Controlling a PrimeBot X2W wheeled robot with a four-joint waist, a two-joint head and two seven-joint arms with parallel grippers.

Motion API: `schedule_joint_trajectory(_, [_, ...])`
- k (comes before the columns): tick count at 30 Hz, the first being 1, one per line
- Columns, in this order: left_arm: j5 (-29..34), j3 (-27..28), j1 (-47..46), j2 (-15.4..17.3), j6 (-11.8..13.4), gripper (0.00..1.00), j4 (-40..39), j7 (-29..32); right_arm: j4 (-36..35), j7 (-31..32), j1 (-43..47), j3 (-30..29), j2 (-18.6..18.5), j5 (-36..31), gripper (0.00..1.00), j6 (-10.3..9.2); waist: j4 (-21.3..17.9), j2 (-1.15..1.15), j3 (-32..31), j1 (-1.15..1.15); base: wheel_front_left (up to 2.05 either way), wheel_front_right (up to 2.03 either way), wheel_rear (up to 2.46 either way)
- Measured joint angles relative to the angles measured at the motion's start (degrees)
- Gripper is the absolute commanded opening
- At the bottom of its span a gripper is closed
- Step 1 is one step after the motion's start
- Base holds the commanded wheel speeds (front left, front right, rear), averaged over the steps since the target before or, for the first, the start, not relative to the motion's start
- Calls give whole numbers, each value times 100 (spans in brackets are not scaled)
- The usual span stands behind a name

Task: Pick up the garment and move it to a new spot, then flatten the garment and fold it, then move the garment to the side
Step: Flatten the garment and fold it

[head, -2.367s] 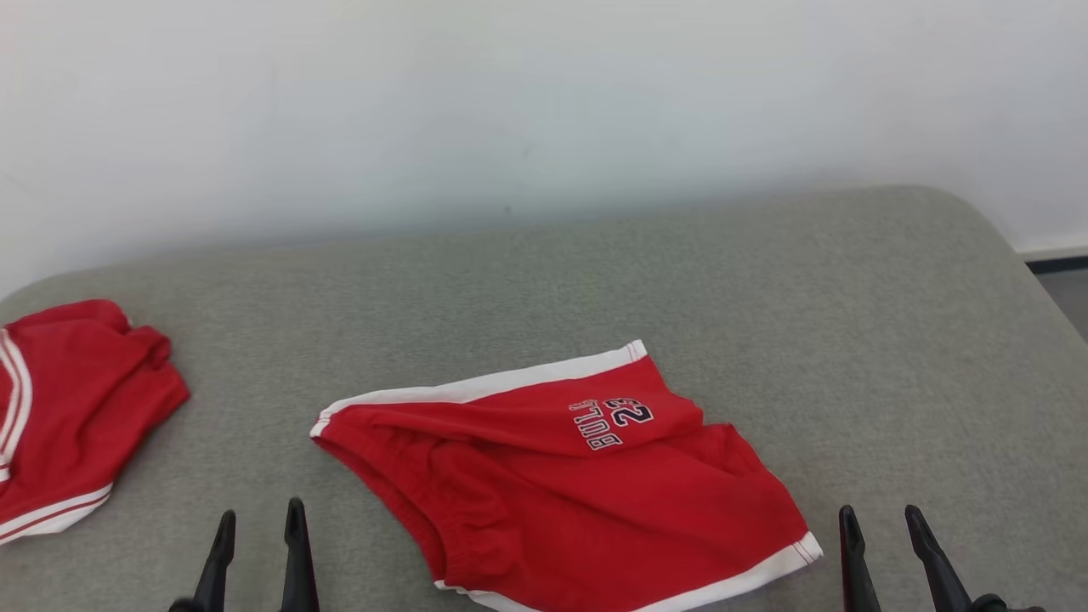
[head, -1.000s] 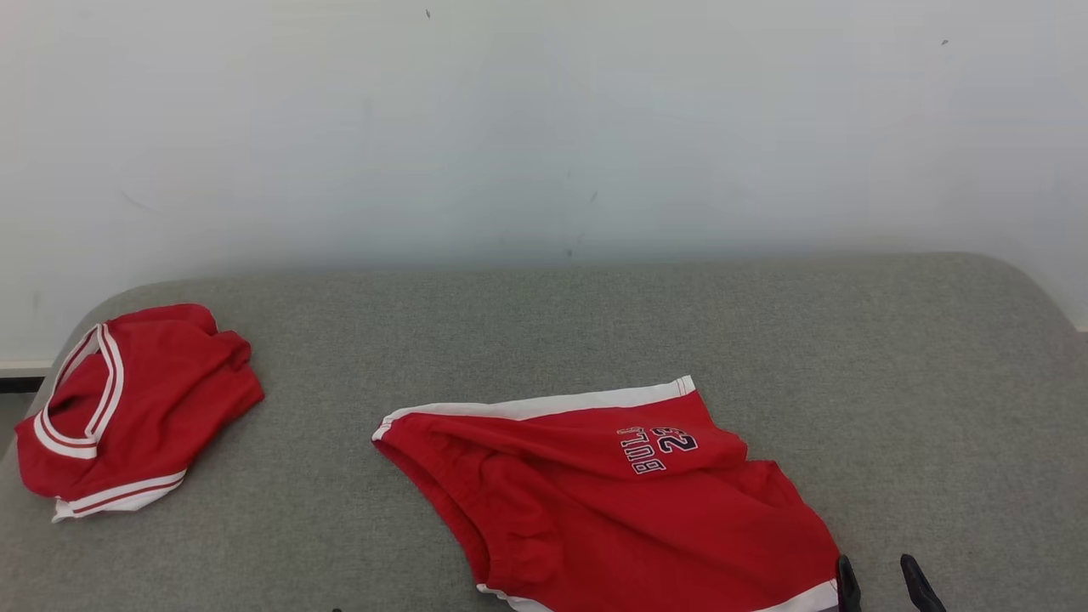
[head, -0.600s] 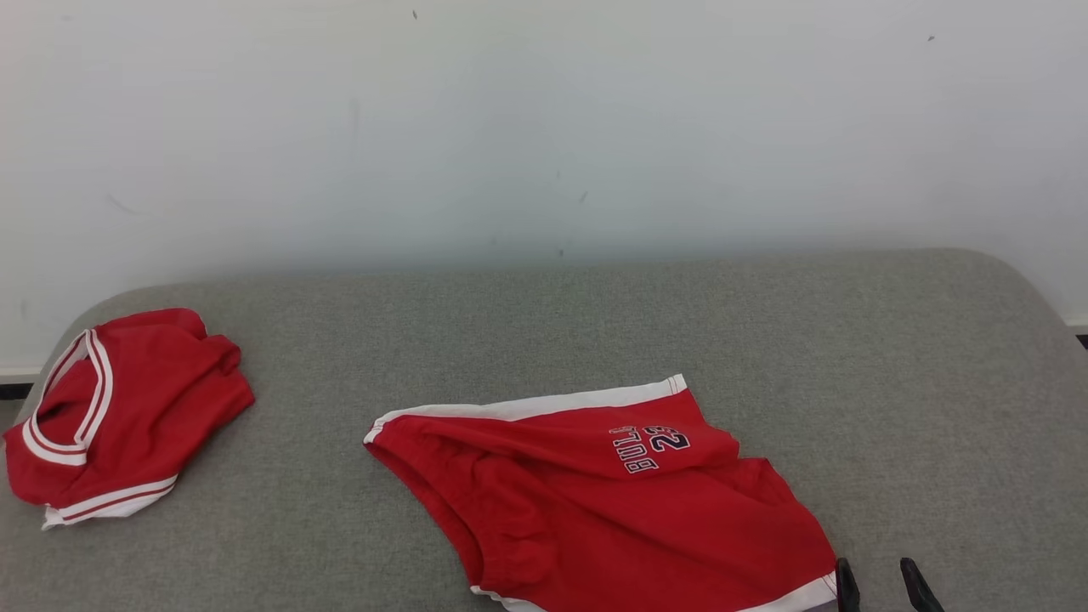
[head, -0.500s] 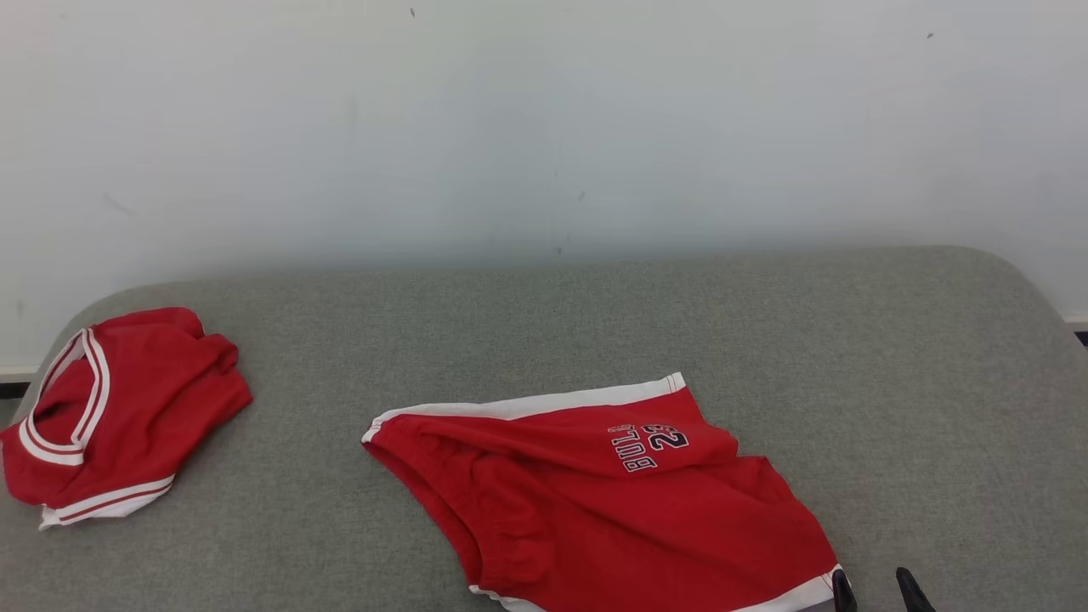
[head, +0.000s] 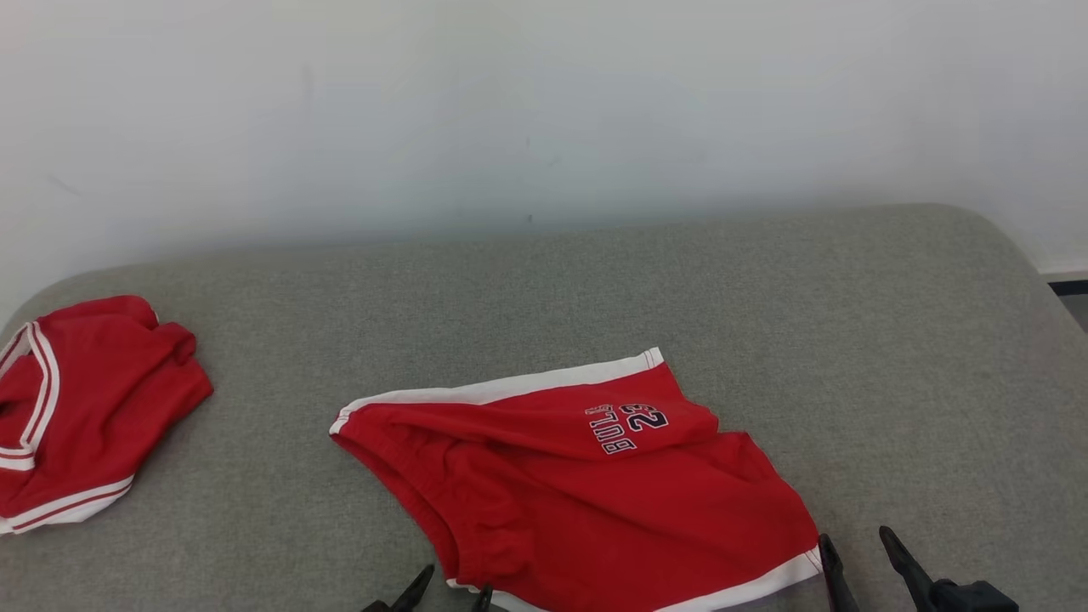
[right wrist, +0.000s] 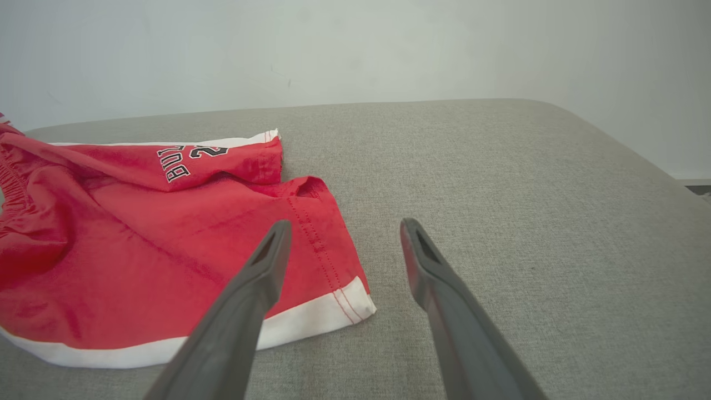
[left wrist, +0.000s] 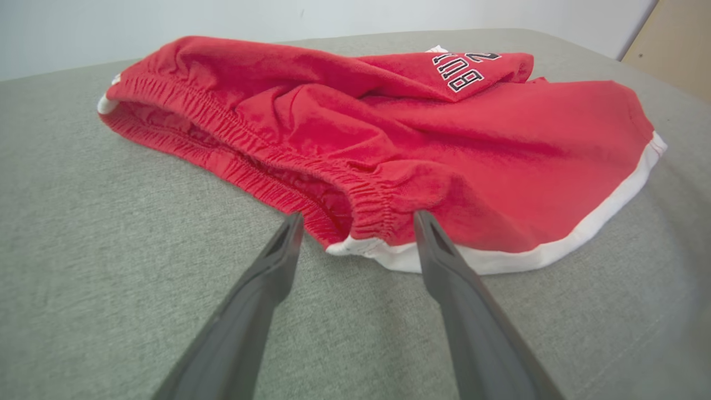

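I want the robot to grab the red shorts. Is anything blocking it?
Nothing visible is. The open left end effector sits right at the shorts, by the waistband corner, and the open right end effector is beside the hem corner, with plain cushion between.

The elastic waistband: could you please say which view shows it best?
The left wrist view: the waistband lies close, gathers sharp, ahead of the left gripper. The head view shows it small, along the left edge of the shorts. The right wrist view catches a scrap at its left border.
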Motion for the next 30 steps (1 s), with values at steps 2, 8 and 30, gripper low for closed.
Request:
schedule_joint_trajectory(2, [-47,-53,-90,47,0,100,129,0,81,-19,-92,67,-27,30,100,0,-49,0,52,0,0,0,0])
schedule_joint_trajectory(8, [-161,-260,-219,179,0,100,357,0,223,-68,-194,177,-51,76,100,0,-143,0,158,0,0,0,0])
schedule_joint_trajectory(30, [-474,-838,-623,390,0,0,419,0,1151,321,-783,600,-257,304,100,0,-53,0,420,0,0,0,0])
